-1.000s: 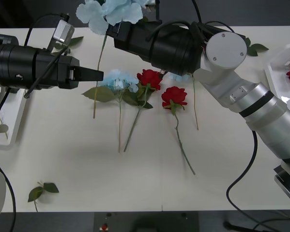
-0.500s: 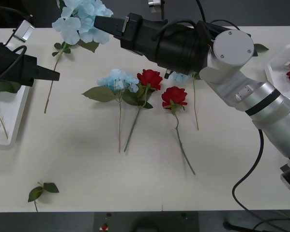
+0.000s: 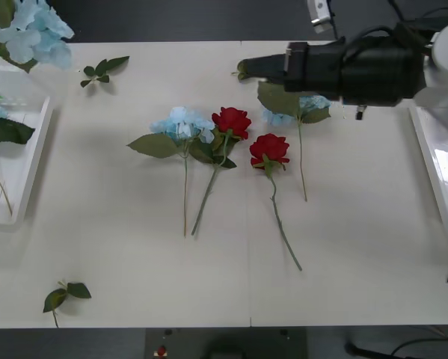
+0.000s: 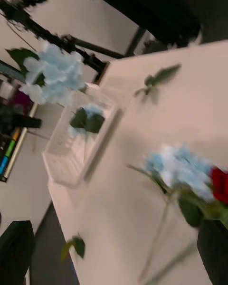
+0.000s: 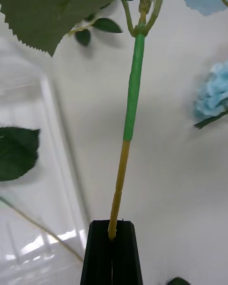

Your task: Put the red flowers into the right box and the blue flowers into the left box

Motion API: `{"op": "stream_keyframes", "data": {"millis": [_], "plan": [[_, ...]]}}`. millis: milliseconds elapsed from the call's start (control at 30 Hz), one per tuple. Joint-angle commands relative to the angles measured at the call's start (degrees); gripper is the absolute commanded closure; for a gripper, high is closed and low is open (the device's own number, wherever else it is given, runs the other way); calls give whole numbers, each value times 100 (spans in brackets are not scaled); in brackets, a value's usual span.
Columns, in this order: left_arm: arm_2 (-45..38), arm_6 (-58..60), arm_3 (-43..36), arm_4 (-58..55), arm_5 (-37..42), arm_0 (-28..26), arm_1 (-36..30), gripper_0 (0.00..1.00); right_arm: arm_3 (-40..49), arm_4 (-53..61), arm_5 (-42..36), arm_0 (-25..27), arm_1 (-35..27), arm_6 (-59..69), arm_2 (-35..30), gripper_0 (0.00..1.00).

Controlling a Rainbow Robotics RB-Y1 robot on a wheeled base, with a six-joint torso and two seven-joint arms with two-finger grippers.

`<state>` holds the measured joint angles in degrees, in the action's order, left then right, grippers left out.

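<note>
While my left gripper [image 5: 112,235] stays clamped tight on the yellowish lower end of a blue flower's stem [image 5: 131,102], the bloom of that held blue flower [image 3: 31,30] sits at the upper left of the front frame, above the left box [image 3: 31,176]. I see another blue flower's leaf [image 3: 7,131] and thin stem already lying inside that tray. My right gripper [image 3: 247,69] reaches in from the upper right, its black fingers pointing left over the table; they are fully parted. Just below that arm lies a blue flower [image 3: 298,108] with its stem running down the frame. At centre, one more blue flower [image 3: 182,123] lies touching a red flower [image 3: 231,120], and a second red flower [image 3: 269,148] lies just right of them. The right box [image 3: 433,168] shows at the right edge.
</note>
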<state>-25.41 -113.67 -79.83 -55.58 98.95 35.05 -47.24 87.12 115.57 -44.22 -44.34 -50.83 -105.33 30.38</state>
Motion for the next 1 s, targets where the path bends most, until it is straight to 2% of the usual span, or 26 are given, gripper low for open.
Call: {"op": "stream_keyframes", "data": {"millis": [33,200,367,533,833,1000], "plan": [[28,644,-182,777,-95,-86,-348,100,104,150,-658,-154,-1166,628,346,0],[221,1110,-182,1726,-183,-103,-365,100,34,-263,-1475,-154,-1834,689,460,0],[520,1594,-165,2394,-455,-261,-357,100,-283,-1080,-2011,-304,-1808,742,452,0],[880,1875,-94,2737,-1062,-560,-365,100,-696,-1994,-2117,-409,-1386,1094,452,2],[977,1893,899,2833,-1431,-569,-357,100,-1250,-3708,-2486,-840,-411,1858,452,2],[1144,1919,1084,2798,-1536,-587,-357,100,-1751,-4314,-2495,-1086,170,1920,452,2]]}}
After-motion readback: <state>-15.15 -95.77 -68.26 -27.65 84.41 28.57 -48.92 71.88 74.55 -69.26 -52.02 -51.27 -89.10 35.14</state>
